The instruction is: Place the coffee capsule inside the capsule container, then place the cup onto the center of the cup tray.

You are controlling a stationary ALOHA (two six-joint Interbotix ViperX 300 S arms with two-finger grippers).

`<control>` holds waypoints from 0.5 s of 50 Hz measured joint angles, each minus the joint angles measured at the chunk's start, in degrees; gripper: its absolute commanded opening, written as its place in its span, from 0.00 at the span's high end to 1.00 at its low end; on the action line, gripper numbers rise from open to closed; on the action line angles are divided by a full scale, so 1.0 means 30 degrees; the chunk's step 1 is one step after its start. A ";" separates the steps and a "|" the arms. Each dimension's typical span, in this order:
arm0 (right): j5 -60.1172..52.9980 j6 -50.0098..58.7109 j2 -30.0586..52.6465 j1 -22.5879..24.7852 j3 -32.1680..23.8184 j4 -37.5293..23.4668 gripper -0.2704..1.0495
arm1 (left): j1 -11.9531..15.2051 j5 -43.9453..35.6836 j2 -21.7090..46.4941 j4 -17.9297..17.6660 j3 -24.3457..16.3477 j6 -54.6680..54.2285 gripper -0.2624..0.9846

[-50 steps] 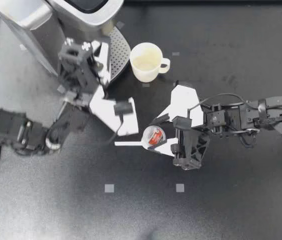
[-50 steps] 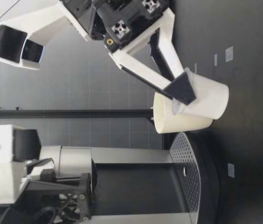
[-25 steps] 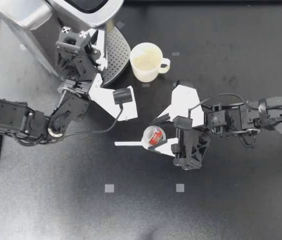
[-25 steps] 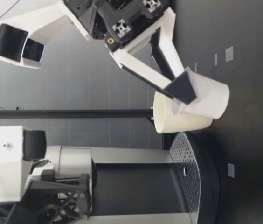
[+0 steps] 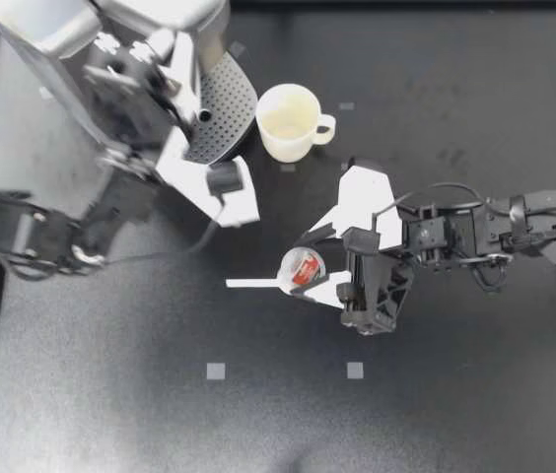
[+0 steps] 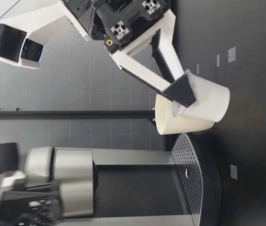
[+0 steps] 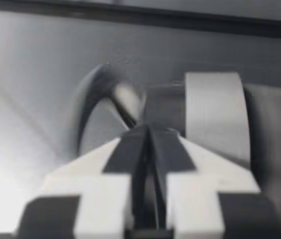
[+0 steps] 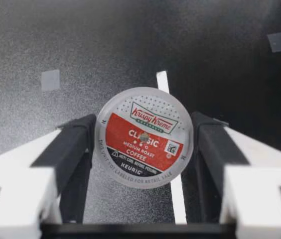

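Two white fingers (image 8: 23,189) of my right gripper (image 5: 306,266), each tipped with a flat dark pad, pinch the coffee capsule (image 5: 303,270) from two sides. The two fingers (image 7: 90,174) of my left gripper (image 5: 174,71), blurred, lie pressed pad to pad up by the machine's head.

One desk (image 5: 455,414) carries it all: flat, matt black, faintly speckled. One coffee machine (image 5: 32,25) stands at its left side, smooth silver-grey with a rounded head. One cup tray (image 5: 227,94) juts from the machine's foot, a round metal disc pierced with rows of small holes. One cup (image 5: 288,121) stands upright on the desk just beside that tray, not on it. It is cream, glossy and round, with a single loop handle turned toward my right arm's side. The one capsule is a small tapered pot of cloudy plastic under a round foil lid printed red, white and dark. It hangs tilted, low over the desk, apart from the cup and well apart from the machine. One thin white tape strip (image 5: 250,284) lies flat beneath it. Two pale tape squares (image 5: 216,371) sit side by side farther off.
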 measured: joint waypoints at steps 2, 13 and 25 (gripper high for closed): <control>-0.0029 0.0029 0.0000 0.0000 0.0000 0.0000 0.45 | 0.0059 0.0059 -0.0264 0.0146 -0.0029 0.0000 0.70; -0.0879 0.0029 -0.0762 0.0000 0.0000 0.0000 0.45 | 0.0967 0.0088 -0.1641 0.0381 0.0000 -0.0029 0.70; -0.1875 0.0059 -0.1055 0.0000 0.0234 0.0029 0.45 | 0.1436 -0.0674 -0.2900 0.0645 0.0586 -0.0176 0.70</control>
